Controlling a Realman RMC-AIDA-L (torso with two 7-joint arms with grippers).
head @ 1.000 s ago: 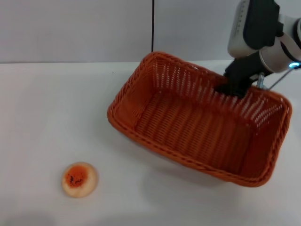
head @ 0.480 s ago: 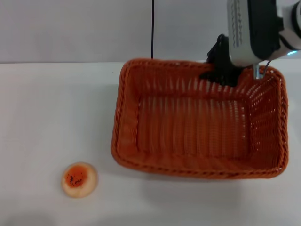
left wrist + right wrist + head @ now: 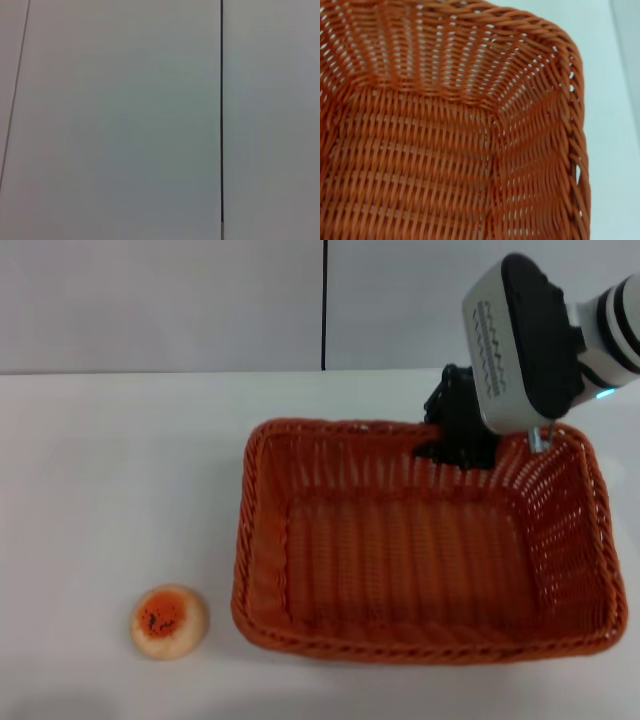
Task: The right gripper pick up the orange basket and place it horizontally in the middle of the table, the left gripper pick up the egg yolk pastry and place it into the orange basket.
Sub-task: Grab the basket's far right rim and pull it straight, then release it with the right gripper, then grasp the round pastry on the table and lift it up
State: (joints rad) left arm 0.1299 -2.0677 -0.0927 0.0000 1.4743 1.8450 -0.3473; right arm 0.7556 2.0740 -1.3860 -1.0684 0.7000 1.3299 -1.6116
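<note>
The orange basket [image 3: 420,550] lies level on the white table [image 3: 120,470], its long side running left to right, right of centre. My right gripper [image 3: 458,445] is shut on the basket's far rim. The right wrist view looks down into the woven inside of the orange basket [image 3: 435,145] and shows no fingers. The egg yolk pastry [image 3: 169,620] sits on the table near the front left, a small gap left of the basket. My left gripper is out of view; the left wrist view shows only a pale wall.
A grey wall with a dark vertical seam [image 3: 324,305] stands behind the table. Bare tabletop spreads to the left of the basket and around the pastry.
The right gripper has swung the basket from a tilted, skewed pose to level and square, and moved it nearer and lower onto the table. The pastry has not moved.
</note>
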